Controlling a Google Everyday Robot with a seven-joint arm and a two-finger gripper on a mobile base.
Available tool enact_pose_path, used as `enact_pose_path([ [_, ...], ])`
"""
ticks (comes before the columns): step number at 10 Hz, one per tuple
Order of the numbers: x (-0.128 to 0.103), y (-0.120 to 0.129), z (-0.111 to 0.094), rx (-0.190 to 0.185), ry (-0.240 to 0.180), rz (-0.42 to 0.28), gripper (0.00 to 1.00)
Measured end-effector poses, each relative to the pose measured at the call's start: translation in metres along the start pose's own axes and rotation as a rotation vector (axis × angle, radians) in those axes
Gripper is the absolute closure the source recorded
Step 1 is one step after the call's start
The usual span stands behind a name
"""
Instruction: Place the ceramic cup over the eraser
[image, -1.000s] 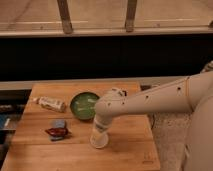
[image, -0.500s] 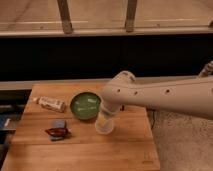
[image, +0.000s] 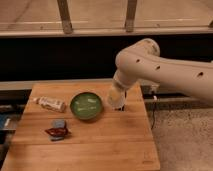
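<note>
Arm enters from the right and bends down over the far right part of the wooden table. Gripper sits at the end of the arm, well above the tabletop, just right of the green bowl. Gripper is clamped on the ceramic cup. The cup hangs at the wrist, pale and tapered, beside the bowl's right rim but apart from it. The cup's base is clear of the wood. A small dark shape just below and right of the cup is probably the eraser, though the view is too poor to make out any stripes. It stands on the table near the far right edge, appearing close against the cup's lower side from this angle. The bowl is upright, mid-table. Left of it a pale bottle lies on its side, cap end pointing left. Nearer the front left, a blue-grey square piece rests just behind a red packet, and the two touch or nearly touch. Both are well apart from the cup.
</note>
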Motion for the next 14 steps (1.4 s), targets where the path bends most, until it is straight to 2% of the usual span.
enact_pose_path([
  [2, -0.008, -0.049, -0.017, 0.049, -0.028, 0.029, 1.00],
  [3, -0.008, -0.060, -0.022, 0.060, -0.039, 0.040, 1.00],
  [7, -0.010, -0.062, -0.022, 0.058, -0.042, 0.042, 1.00],
  [9, -0.006, -0.062, -0.020, 0.051, -0.023, 0.043, 1.00],
  [11, 0.003, -0.063, -0.008, 0.039, 0.008, 0.049, 1.00],
  [14, 0.011, -0.075, -0.005, 0.048, 0.020, 0.085, 1.00],
])
